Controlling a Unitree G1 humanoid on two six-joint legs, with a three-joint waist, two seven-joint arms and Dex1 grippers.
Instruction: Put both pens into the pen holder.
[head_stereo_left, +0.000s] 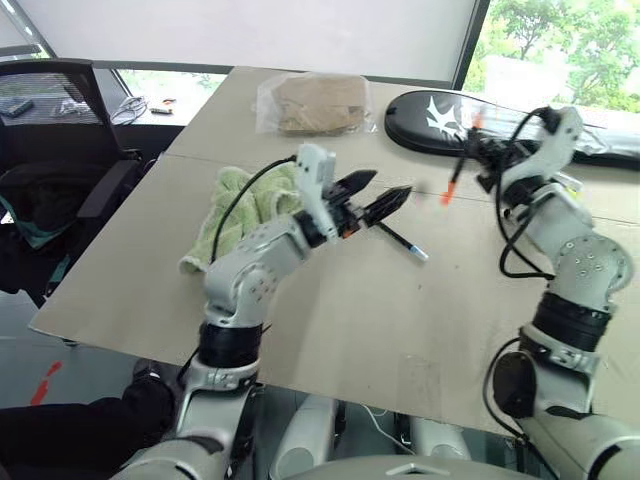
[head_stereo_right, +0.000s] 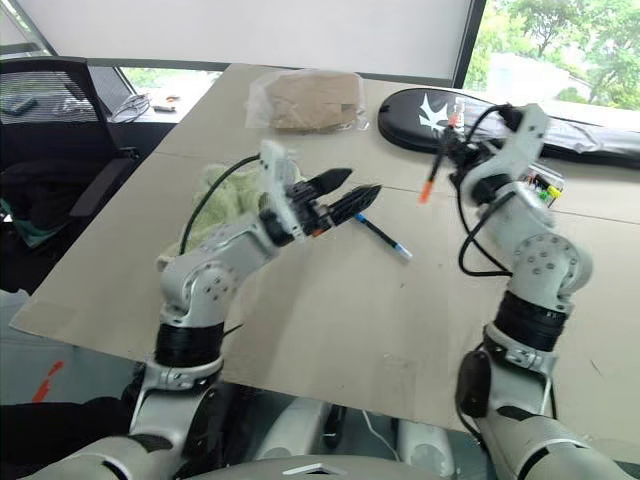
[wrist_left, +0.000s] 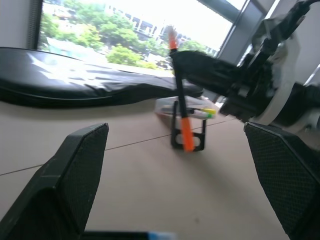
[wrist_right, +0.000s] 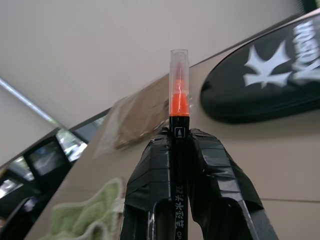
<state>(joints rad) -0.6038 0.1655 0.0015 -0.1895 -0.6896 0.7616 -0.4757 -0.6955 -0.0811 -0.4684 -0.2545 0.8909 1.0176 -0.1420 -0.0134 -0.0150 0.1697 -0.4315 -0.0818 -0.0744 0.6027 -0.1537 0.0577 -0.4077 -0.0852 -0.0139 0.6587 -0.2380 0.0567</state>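
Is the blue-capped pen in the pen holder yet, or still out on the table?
Out. The blue-capped pen lies flat on the table, beside the open left end effector.

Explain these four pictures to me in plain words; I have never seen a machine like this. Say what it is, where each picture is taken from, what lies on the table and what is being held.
This is a two-armed humanoid robot at a pale tan table. Two pictures come from cameras in its head, looking down over its arms; the other two come from a camera on each wrist, looking along that arm's black fingers.

The right gripper is shut on a slim black pen with orange ends, held above the table. The left gripper is open and empty, above a second black pen with a blue cap lying on the table.

Also on the table: a green towel, a clear bag with something brown inside, a long black racket bag and the small black open-frame pen holder.
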